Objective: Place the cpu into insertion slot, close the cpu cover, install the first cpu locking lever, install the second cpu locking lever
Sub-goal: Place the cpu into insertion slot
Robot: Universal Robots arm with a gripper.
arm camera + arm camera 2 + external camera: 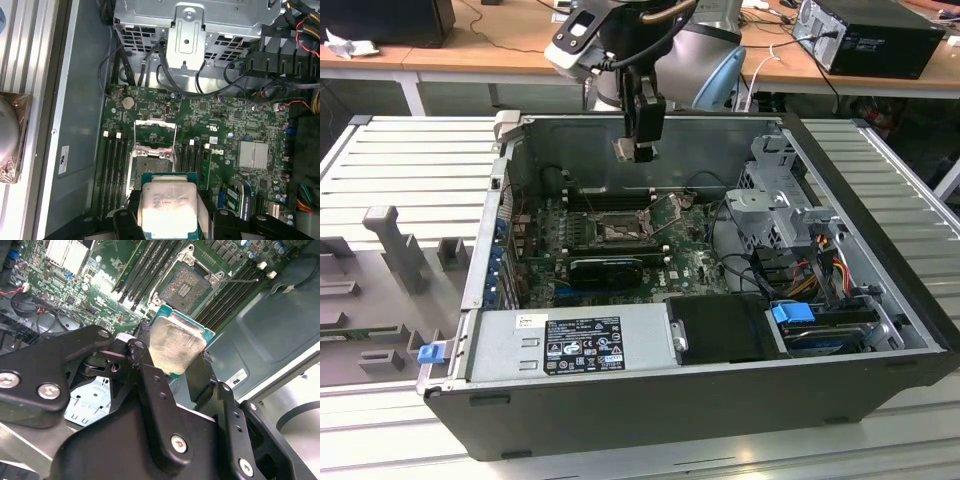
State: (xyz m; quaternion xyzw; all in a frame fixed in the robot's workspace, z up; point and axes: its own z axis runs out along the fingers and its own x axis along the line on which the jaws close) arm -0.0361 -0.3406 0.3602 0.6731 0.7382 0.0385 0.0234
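My hand (pixel 176 354) is pinching the cpu (pixel 177 342) by two opposite edges, with the pale face turned toward both wrist cameras, and it hangs high above the open case (pixel 720 405). The slot (pixel 152 161) lies below the hand on the green board (pixel 240 120), uncovered and well apart from the cpu. The cover (pixel 156 131) is swung open just beside the slot.

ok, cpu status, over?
Copy. The end effector shut on the cpu, above the board. The insertion slot bare, cpu cover open. Nothing seen blocking.
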